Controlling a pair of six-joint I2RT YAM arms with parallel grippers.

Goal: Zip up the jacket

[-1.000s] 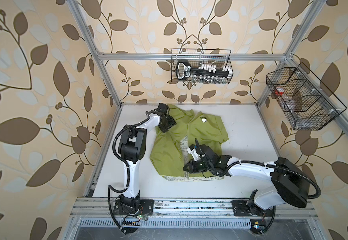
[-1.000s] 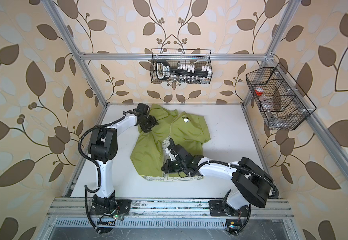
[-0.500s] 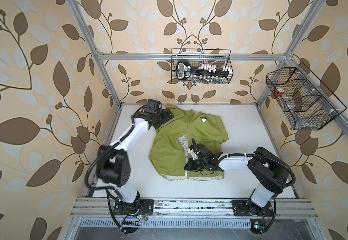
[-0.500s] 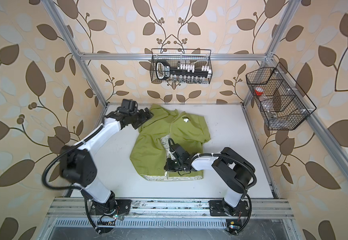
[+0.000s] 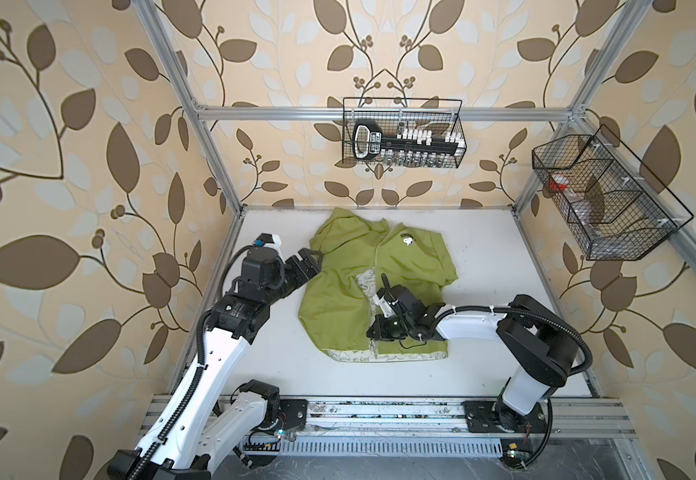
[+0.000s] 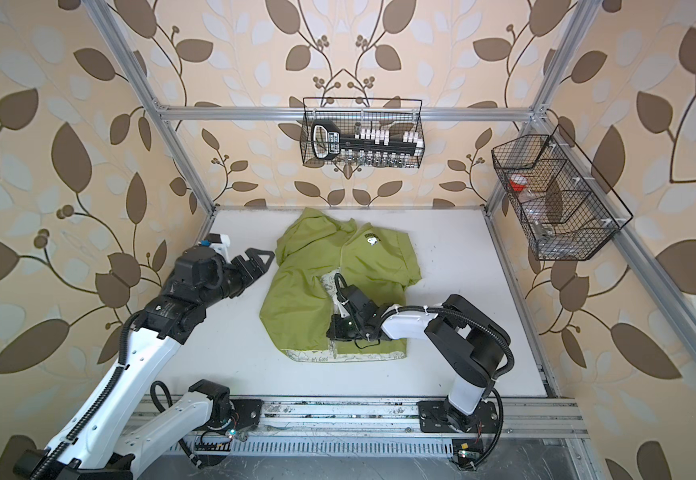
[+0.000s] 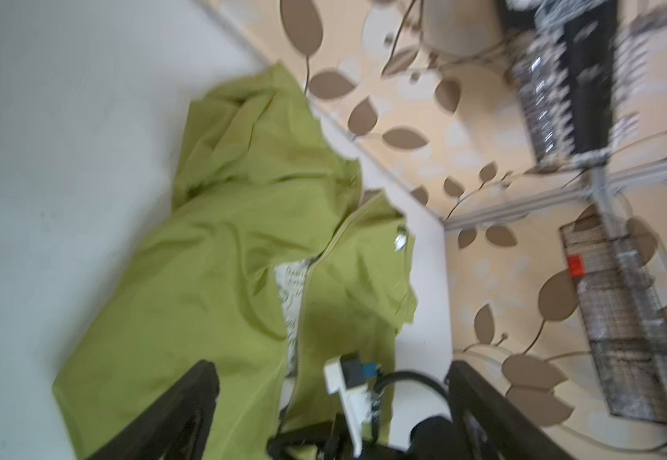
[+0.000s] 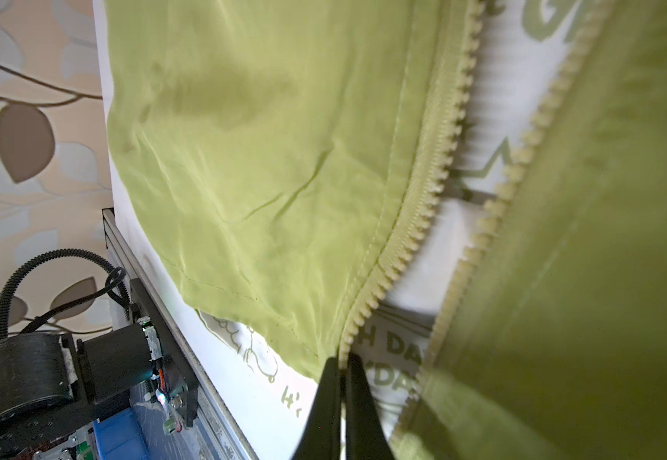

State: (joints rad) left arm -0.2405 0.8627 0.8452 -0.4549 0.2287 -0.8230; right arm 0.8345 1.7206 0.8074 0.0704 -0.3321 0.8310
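Partly, right hand (image 5: 374, 332) hides jacket (image 5: 334, 303) zipper (image 5: 375, 266).

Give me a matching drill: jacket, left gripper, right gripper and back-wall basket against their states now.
1 jacket
2 left gripper
3 right gripper
4 back-wall basket

A shut, tips at the zipper's lower end
B hangs from the rear rail
C open, empty, at the jacket's edge
D lies on the table, lining showing in front

Pairs: 1-D, 2-C, 3-A, 4-B
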